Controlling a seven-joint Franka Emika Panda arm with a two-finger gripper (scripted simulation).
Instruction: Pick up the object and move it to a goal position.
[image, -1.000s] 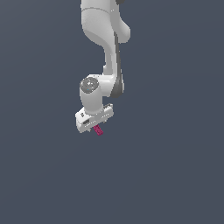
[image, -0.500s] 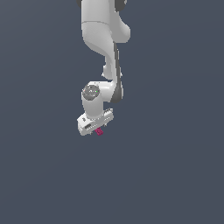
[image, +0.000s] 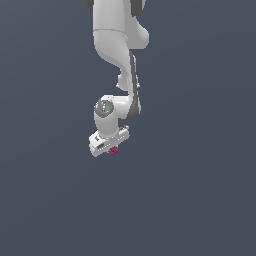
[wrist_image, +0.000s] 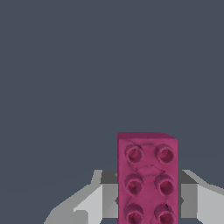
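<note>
Magenta-pink and studded on its visible face, the object (wrist_image: 147, 179) is sitting between the two pale fingers (wrist_image: 89, 205) of the gripper (image: 111, 148), which is clamping it from both sides; in the exterior view it is showing only as a small pink speck (image: 114, 150) just below the white hand, a little left of frame centre. Risk assessment: the block is standing centred between the fingers in the wrist view and a good part of its length is projecting beyond the fingertips, so the grip is probably bearing on only part of its sides. A quick swing or an abrupt stop is therefore likely to twist the block in the pads or let it slip out. No goal marker and no supporting surface are showing in either view, only plain grey, so clearance and remaining travel cannot be judged. Pose: the arm (image: 116, 45) is hanging from the top of the exterior frame, forearm running downward, wrist (image: 106, 111) bending so that the hand is pointing down and slightly toward the lower right.
</note>
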